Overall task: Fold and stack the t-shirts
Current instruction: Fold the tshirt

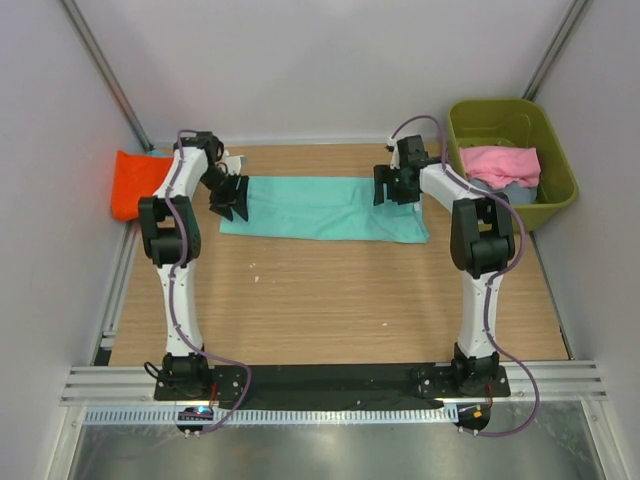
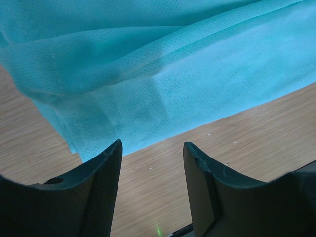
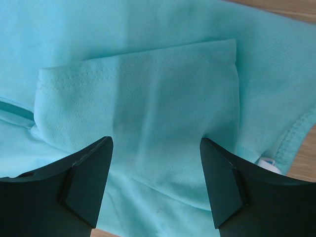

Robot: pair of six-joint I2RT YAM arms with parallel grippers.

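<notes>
A teal t-shirt lies on the table, folded into a long strip running left to right. My left gripper stands open at the strip's left end. In the left wrist view the left gripper has bare wood between its fingers, and the teal t-shirt's edge lies just beyond the tips. My right gripper hovers open over the strip's right end. In the right wrist view the right gripper is spread above a folded-in sleeve of the teal t-shirt, holding nothing.
An orange t-shirt lies folded at the table's far left edge. An olive-green bin at the back right holds a pink t-shirt on top of a pale blue one. Bare wooden table stretches toward the arm bases.
</notes>
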